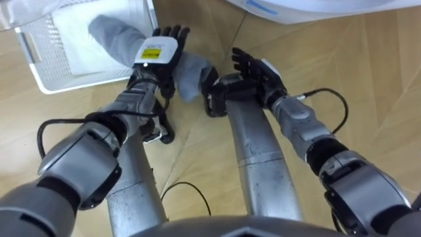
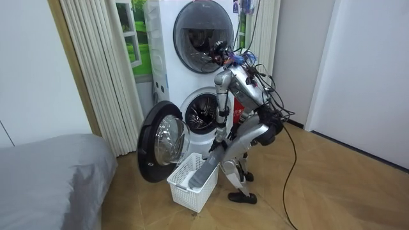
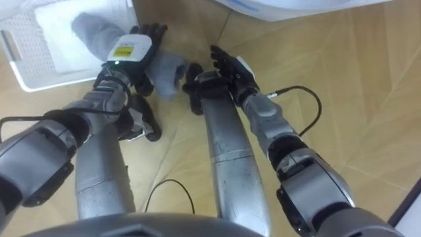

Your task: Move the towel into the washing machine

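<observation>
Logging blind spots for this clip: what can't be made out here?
Towel under the left hand: eye views, covered by the hand.
Basket: eye views, cut off by the top edge.
Washing machine drum: room view, too small to see its contents.
Right hand: room view, too small to read.

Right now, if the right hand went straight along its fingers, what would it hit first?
Probably the wooden floor, just past the grey towel; the right hand looks aimed beside its loose end, though depth is unclear.

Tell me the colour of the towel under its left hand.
Plain grey; the soft towel under its left hand shows best in the left eye view.
</observation>
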Tool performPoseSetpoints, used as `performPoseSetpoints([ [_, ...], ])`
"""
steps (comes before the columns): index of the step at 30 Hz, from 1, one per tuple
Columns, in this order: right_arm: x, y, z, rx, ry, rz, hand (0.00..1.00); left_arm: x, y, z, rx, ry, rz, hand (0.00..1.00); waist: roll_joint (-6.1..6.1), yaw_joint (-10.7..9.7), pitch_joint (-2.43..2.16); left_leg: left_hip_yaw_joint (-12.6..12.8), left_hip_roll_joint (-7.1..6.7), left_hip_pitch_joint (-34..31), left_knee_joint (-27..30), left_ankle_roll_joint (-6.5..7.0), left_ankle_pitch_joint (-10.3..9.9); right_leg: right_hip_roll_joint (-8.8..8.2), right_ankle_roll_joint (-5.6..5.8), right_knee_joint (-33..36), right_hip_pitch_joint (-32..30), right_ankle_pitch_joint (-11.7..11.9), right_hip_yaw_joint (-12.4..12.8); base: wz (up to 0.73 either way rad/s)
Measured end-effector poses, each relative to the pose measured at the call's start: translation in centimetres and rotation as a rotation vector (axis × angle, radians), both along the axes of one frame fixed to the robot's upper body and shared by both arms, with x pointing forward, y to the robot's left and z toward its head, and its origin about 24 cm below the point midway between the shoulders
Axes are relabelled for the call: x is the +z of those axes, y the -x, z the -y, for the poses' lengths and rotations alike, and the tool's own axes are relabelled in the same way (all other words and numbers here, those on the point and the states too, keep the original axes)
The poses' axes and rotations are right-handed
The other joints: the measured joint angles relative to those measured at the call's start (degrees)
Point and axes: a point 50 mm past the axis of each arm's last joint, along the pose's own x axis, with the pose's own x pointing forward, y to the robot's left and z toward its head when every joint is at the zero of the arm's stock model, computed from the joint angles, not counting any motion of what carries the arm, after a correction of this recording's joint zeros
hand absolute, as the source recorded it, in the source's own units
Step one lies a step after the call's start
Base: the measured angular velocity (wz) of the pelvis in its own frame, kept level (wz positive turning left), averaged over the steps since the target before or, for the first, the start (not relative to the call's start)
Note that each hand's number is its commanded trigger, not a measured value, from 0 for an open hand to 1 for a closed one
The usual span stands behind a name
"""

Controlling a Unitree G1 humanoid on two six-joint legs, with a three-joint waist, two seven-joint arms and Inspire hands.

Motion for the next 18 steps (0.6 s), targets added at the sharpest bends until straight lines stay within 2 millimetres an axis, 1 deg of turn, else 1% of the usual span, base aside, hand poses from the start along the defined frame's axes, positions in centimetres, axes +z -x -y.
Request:
performPoseSetpoints([
  [1, 0.1, -0.1, -0.1, 0.005, 0.000, 0.005, 0.00, 0.1, -0.2, -0.2, -0.002, -0.009, -0.011, 1.00, -0.59, -0.35, -0.01, 0.16, -0.04, -0.14, 0.02, 0.00, 0.00, 0.03, -0.03, 0.23, -0.33, -0.03, 0.21, 0.00],
  [2, 0.3, -0.3, -0.1, 0.007, 0.001, 0.011, 0.00, 0.2, -0.2, -0.4, -0.001, -0.016, -0.023, 1.00, -0.85, -0.79, -0.08, 0.15, -0.04, -0.46, 0.15, 0.00, 0.00, -0.02, -0.08, 0.38, -0.66, -0.06, 0.17, 0.00],
  [3, 0.4, -0.4, -0.1, 0.008, 0.002, 0.014, 0.00, 0.2, -0.3, -0.5, -0.003, -0.020, -0.027, 1.00, -0.93, -0.95, -0.05, 0.14, -0.04, -0.58, 0.18, 0.00, 0.00, -0.03, -0.10, 0.42, -0.78, -0.07, 0.15, 0.00],
  [12, 0.5, -0.7, 0.2, -0.009, 0.011, 0.017, 0.00, 0.0, -0.4, -0.4, -0.031, -0.071, -0.112, 1.00, -0.99, -1.25, -0.08, 0.10, 0.00, -0.46, -0.16, -0.04, -0.02, -0.13, -0.19, 0.07, -0.60, -0.16, -0.03, 0.00],
  [18, -0.3, 0.0, 0.6, -0.045, 0.009, -0.020, 0.00, -1.0, 0.5, -0.3, -0.052, -0.089, -0.169, 1.00, -0.96, -0.73, -0.11, 0.05, -0.02, 2.14, -1.81, -0.21, 0.11, -0.04, -0.19, -1.66, 2.03, -0.15, -0.30, -0.01],
])
